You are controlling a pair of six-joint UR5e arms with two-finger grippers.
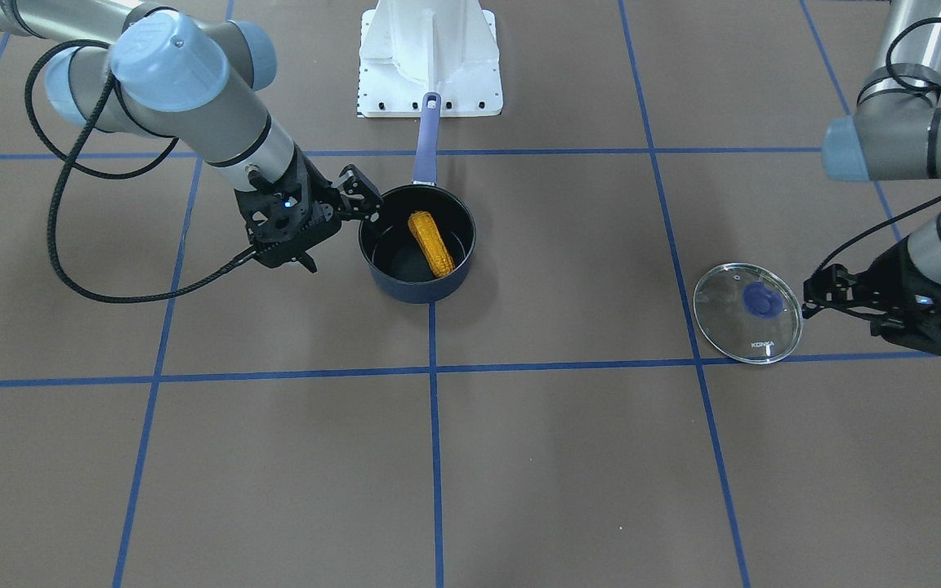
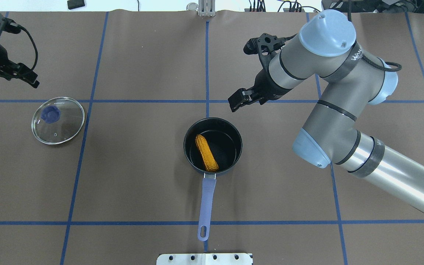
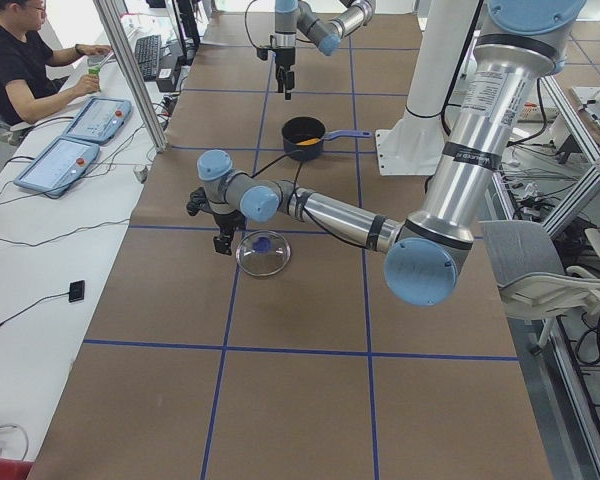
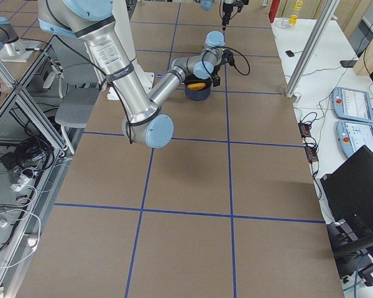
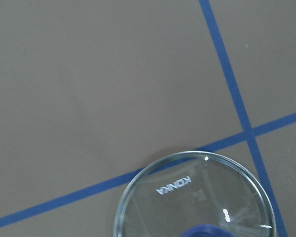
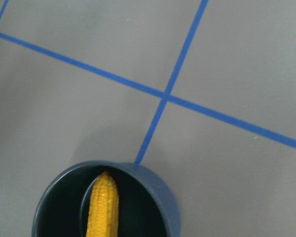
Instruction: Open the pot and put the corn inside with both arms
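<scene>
One pot (image 1: 417,291), one corn cob (image 1: 431,243), one glass lid (image 1: 730,328) and two arms, left arm (image 1: 903,147) and right arm (image 1: 193,106), are showing over one surface (image 1: 568,457).

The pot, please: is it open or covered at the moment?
Open. The corn lies uncovered inside the pot, and the glass lid rests on the table well apart.

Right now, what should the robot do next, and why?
Probably just lift the right gripper up and away from the pot. The corn already lies inside it, the glass lid rests on the table well apart, and that gripper looks open and empty, so the job seems done.
</scene>
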